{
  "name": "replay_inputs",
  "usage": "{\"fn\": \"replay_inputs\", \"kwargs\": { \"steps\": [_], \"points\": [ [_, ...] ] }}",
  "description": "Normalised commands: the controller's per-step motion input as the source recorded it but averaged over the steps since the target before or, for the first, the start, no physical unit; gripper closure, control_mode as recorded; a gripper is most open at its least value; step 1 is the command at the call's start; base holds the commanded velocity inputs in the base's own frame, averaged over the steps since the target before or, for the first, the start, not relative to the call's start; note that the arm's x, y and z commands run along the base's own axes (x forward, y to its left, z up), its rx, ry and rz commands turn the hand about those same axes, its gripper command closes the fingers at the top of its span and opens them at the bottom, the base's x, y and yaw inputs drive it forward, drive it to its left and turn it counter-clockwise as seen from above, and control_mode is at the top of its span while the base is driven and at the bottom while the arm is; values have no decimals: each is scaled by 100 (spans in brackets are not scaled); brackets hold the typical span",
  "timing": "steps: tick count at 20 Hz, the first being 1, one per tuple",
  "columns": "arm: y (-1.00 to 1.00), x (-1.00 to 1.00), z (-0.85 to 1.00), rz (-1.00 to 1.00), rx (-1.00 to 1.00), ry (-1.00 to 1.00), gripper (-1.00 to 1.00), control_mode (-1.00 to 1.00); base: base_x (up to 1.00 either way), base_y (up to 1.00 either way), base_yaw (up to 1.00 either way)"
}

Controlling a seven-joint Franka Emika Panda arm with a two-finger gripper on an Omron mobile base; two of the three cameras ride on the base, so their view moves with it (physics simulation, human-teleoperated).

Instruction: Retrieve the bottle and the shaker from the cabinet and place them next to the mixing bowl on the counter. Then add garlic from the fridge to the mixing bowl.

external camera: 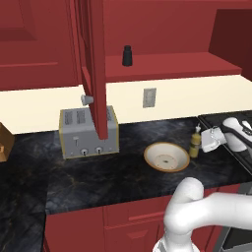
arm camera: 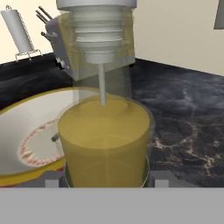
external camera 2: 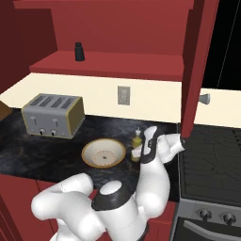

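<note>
Bottle (arm camera: 104,144) stands upright on the black bench (external camera: 98,172), just right of the mixing bowl (external camera: 166,156) and close to it. In the hand view it sits right between the two fingers (arm camera: 156,180), whose tips rise on either side of its yellow base; whether they press on it or have just let go I cannot tell. In the left base view the gripper (external camera: 209,140) is level with the bottle's right side, reaching in from over the stove (external camera 2: 212,155).

The bowl holds nothing; its cream inside shows a ring of red marks. The shaker (external camera: 127,55) stands alone on the red shelf of the open cabinet (external camera: 172,66), above and left of the bowl, with the cabinet door (external camera: 96,69) swung out toward the near side. A toaster (external camera: 88,132) stands on the bench to the left of the bowl, well apart from it.
</note>
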Motion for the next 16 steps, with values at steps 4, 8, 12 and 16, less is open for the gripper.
{"fn": "replay_inputs", "kwargs": {
  "steps": [4,8,12,16],
  "points": [
    [1,0,0,0,0,0,-100,-100,0,0,0],
    [6,-13,0,1,0,0,-100,-100,0,0,0],
    [3,-3,-3,0,0,1,-100,-100,0,0,0],
    [-15,-31,-6,-1,0,0,-100,-100,0,0,0]
  ]
}}
